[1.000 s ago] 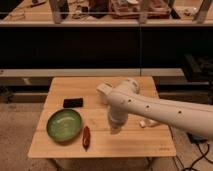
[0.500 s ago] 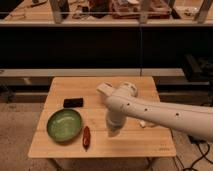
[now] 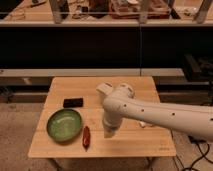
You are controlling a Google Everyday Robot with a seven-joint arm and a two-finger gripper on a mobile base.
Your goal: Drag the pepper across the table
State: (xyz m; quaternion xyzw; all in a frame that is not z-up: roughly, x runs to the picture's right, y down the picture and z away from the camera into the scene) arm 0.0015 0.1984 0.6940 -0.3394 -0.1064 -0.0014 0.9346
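Green bowl (image 3: 65, 125) sits on the left of the table (image 3: 145, 144), black block (image 3: 73, 102) just behind it. The pepper (image 3: 86, 137) lies right beside the bowl's right rim, near the front edge. A bit further right the gripper (image 3: 108, 132) points down over the wood, jaws partly open and clear of the pepper.

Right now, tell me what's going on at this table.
A white robot arm reaches over the wooden table, its claw partly open and pointing down near the front edge. The pepper lies apart from the claw, next to the green bowl. A black block sits behind the bowl. The drag looks not yet begun.
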